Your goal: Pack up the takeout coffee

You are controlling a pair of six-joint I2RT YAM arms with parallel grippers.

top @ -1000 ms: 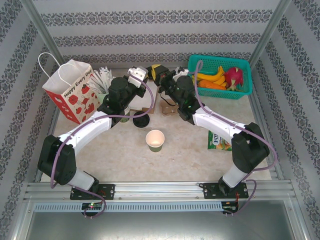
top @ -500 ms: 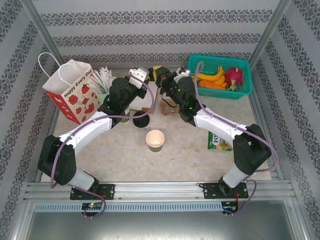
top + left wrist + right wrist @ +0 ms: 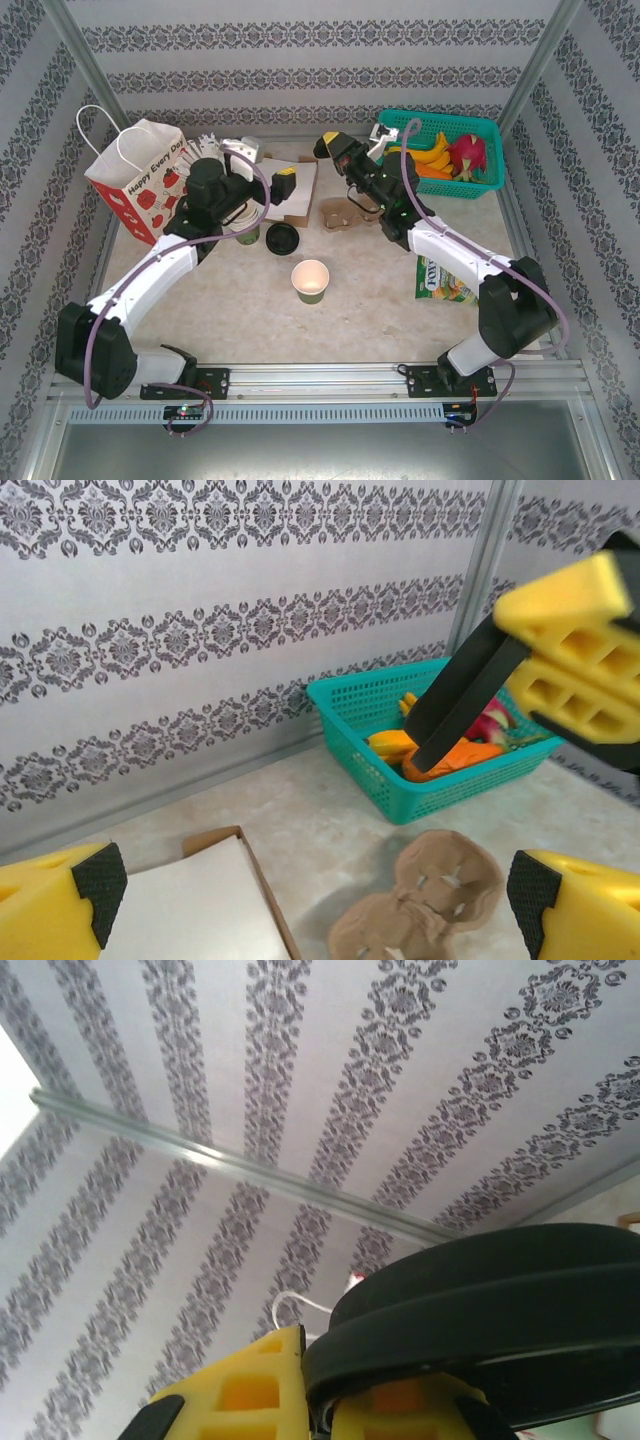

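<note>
On the table (image 3: 380,310), a light, crushable paper cup (image 3: 311,281) is stood lidless near the centre, best gripped gently round its wall by the empty, wide-open left gripper (image 3: 310,885), while a thin, slick black lid (image 3: 480,1330) is pinched in the closed right gripper (image 3: 335,150).

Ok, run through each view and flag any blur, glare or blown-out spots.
Top external: even light, sharp, only soft shadows beneath the arms and by the open cup. Left wrist: the near yellow fingers are soft at the bottom corners, the teal basket fairly crisp. Right wrist: the black lid close to the lens looks soft, and the upper left edge is blown out white.
</note>
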